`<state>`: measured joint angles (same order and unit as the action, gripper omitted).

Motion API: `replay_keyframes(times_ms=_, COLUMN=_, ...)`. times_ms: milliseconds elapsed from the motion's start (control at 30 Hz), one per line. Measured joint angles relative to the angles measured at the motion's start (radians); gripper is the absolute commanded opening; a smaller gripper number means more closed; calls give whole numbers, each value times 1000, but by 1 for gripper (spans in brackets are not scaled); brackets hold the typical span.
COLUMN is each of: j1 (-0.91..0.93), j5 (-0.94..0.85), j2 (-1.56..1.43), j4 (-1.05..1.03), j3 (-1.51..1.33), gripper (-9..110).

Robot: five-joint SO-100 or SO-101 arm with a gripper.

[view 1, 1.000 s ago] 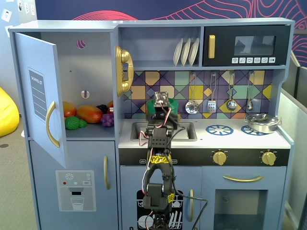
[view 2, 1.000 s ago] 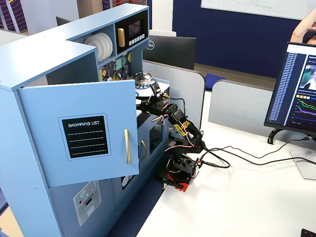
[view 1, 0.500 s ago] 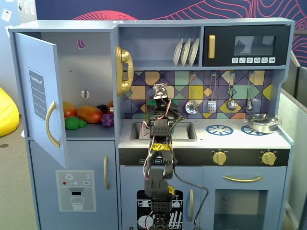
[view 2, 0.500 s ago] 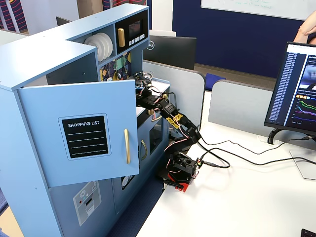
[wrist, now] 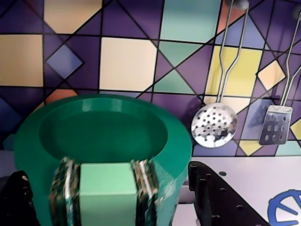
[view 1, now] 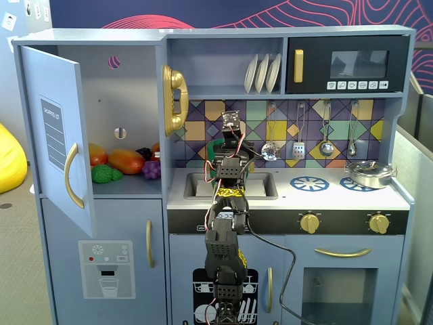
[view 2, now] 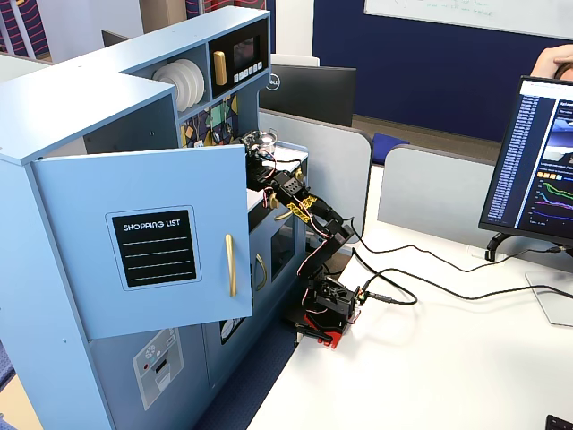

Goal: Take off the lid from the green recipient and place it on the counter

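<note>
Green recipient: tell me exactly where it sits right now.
In the wrist view the green recipient fills the lower left, against the tiled backsplash, left of the hanging skimmer; in a fixed view it is mostly hidden behind the arm.

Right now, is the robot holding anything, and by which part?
Cannot be told for sure. The gripper straddles the green recipient just below its rim, one finger on each side, but a firm grip is not visible.

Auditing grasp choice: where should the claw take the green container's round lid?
Probably from above: the flat round green plastic lid sits sunk inside the rim of the tall dark green plastic cylinder, so its edge is walled in. Any raised handle would suit best, and the wrist view shows a light-green block with padded sides that could serve as one.
</note>
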<state>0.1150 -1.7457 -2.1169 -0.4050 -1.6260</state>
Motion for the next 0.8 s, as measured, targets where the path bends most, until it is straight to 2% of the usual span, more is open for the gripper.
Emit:
replay_keyframes(times_ms=567, j1=0, j5=52, j2=8, j4=-41, j3=2, gripper=28)
replay_keyframes(times_ms=633, j1=-2, j5=63, j2=8, j4=-55, j3=2, gripper=24)
replay_keyframes(times_ms=767, j1=-11, j5=77, j2=20, j4=-78, j3=17, gripper=0)
replay_keyframes(times_ms=800, j1=-15, j5=77, j2=21, j4=-83, j3=21, gripper=0)
